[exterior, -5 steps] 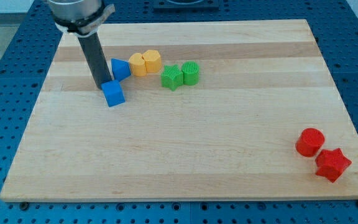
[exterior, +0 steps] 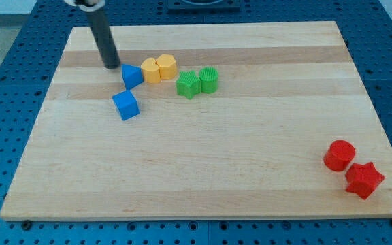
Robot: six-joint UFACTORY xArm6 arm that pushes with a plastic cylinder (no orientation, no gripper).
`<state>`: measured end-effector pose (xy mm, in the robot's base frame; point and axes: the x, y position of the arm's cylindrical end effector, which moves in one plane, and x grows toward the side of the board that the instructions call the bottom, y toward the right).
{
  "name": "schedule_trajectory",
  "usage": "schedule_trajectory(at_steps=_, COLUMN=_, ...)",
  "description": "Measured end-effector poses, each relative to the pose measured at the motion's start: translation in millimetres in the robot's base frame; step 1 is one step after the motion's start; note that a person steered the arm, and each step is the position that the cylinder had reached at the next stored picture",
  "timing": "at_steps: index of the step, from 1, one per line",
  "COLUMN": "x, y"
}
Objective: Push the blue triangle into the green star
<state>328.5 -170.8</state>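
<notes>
Resting my tip (exterior: 111, 66) beside blue triangle (exterior: 131, 75) | green star (exterior: 188, 84) ridged | no pincer visible

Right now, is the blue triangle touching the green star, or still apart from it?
Apart. The blue triangle rests against the yellow blocks, which sit between it and the green star. My tip is at its upper left.
</notes>
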Motion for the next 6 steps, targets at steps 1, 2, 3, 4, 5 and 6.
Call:
schedule_trajectory(at_steps=1, x=21, y=4)
schedule_trajectory(at_steps=2, x=33, y=20)
schedule_trajectory(at_steps=3, x=45, y=49)
schedule_trajectory(at_steps=4, x=49, y=81)
schedule_trajectory(at_steps=5, x=49, y=101)
schedule_trajectory(at_steps=6, x=49, y=106)
